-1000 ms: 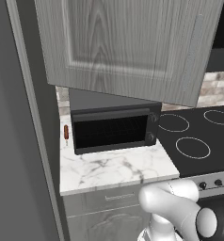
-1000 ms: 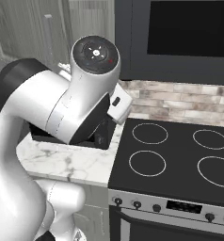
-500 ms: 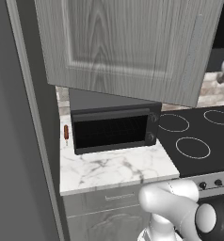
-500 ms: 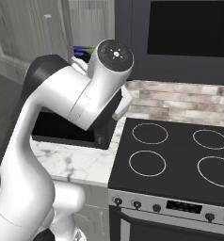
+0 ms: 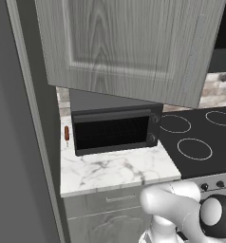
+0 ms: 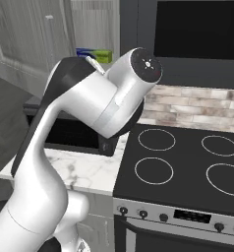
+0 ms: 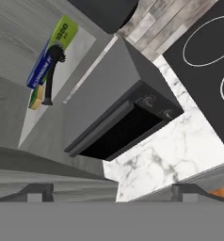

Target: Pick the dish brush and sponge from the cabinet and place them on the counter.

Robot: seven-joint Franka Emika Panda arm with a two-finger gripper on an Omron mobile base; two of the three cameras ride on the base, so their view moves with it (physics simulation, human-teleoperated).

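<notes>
Since a second ago the arm has swung rightward in the right base view, its wrist moving from in front of the open cabinet point(image 6: 50, 44) toward the brick backsplash by the stove. On the pale shelf inside, the dish brush point(image 7: 51, 75) lies with its dark head against the blue-and-green box point(image 7: 52, 52), and the sponge point(image 7: 36, 96) sits just beside the handle's other end, touching or nearly so. Both are well apart from the fingers point(image 7: 109, 192), which stand spread wide with nothing between them. Below lie the toaster oven point(image 7: 118, 117) and the marble worktop point(image 7: 161, 155). This looks like the approach for the first pick; next the hand likely must rise, level toward the shelf, and line up across the thin handle without nudging the box.
</notes>
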